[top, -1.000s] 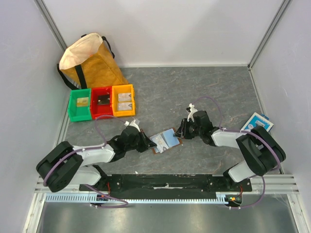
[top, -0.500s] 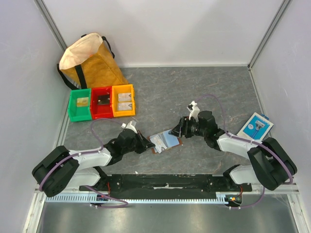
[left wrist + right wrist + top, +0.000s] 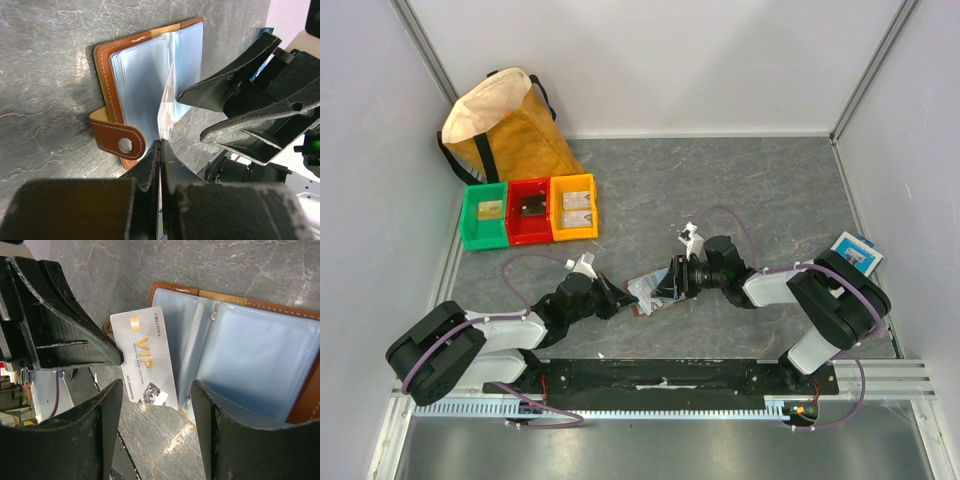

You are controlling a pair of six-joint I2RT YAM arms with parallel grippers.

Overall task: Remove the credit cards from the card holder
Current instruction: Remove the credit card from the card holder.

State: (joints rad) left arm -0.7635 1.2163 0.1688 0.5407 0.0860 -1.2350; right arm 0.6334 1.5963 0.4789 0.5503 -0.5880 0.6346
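Note:
The brown card holder (image 3: 660, 291) (image 3: 135, 75) (image 3: 260, 350) lies open on the grey table, pale blue sleeves facing up. A silver credit card (image 3: 145, 360) marked VIP stands on edge beside its sleeves. It shows as a thin edge (image 3: 165, 107) in the left wrist view. My left gripper (image 3: 620, 298) (image 3: 160, 142) is shut on that card's near edge. My right gripper (image 3: 671, 277) (image 3: 157, 385) (image 3: 190, 115) is open, one finger on each side of the card's lower end, over the card holder's edge. Nothing is held between its fingers.
A yellow-tan cloth bag (image 3: 505, 125) stands at the back left. In front of it are a green bin (image 3: 485, 218), a red bin (image 3: 530, 210) and an orange bin (image 3: 574, 207). A blue-and-white packet (image 3: 857, 252) lies at the right wall.
My right gripper has opened and moved left, onto the card holder. My left gripper has stayed shut at the holder's left edge and barely shifted.

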